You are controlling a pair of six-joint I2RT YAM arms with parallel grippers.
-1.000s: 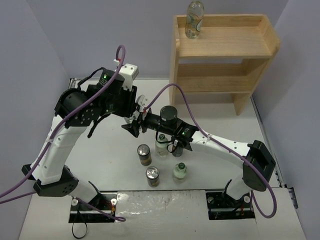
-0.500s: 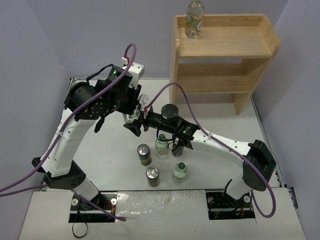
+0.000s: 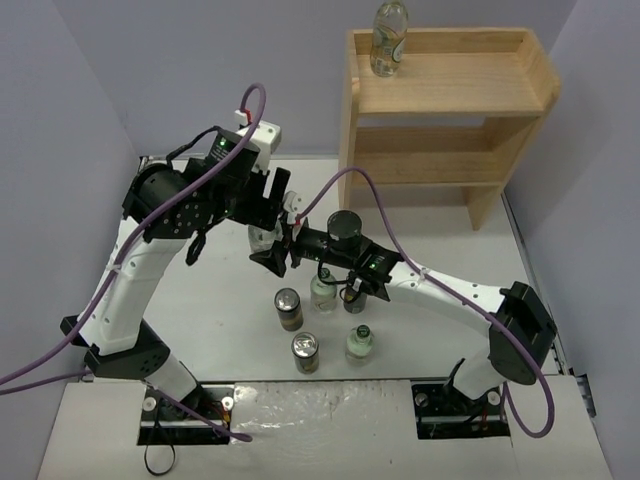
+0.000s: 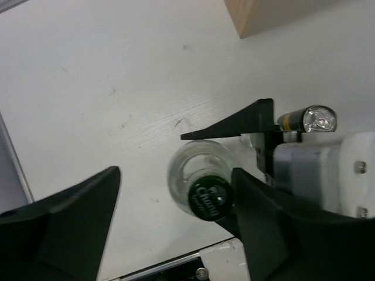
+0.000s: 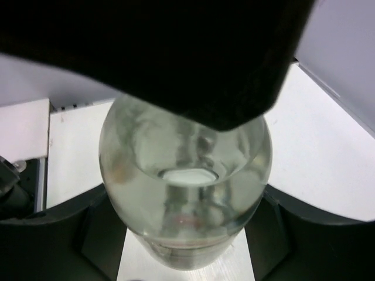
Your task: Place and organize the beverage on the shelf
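A clear bottle (image 3: 262,238) with a dark cap (image 4: 209,198) hangs above the table's middle. My right gripper (image 3: 275,252) is shut on its body, and in the right wrist view the bottle (image 5: 184,193) fills the space between both fingers. My left gripper (image 4: 176,171) stands open over the cap; one finger (image 4: 275,222) is beside the cap and the other is well clear. One bottle (image 3: 389,40) stands on the top tier of the wooden shelf (image 3: 520,140). Three cans (image 3: 288,308) (image 3: 305,352) and two bottles (image 3: 323,290) (image 3: 359,343) stand on the table.
Purple cables loop over both arms. The shelf stands at the back right against the wall. The standing drinks are clustered just under my right forearm. A slim can (image 4: 310,120) shows beside the right gripper's body in the left wrist view.
My left gripper has opened and let go of the bottle's cap. My right gripper's jaws have closed on the bottle's body. The left arm has shifted slightly right.
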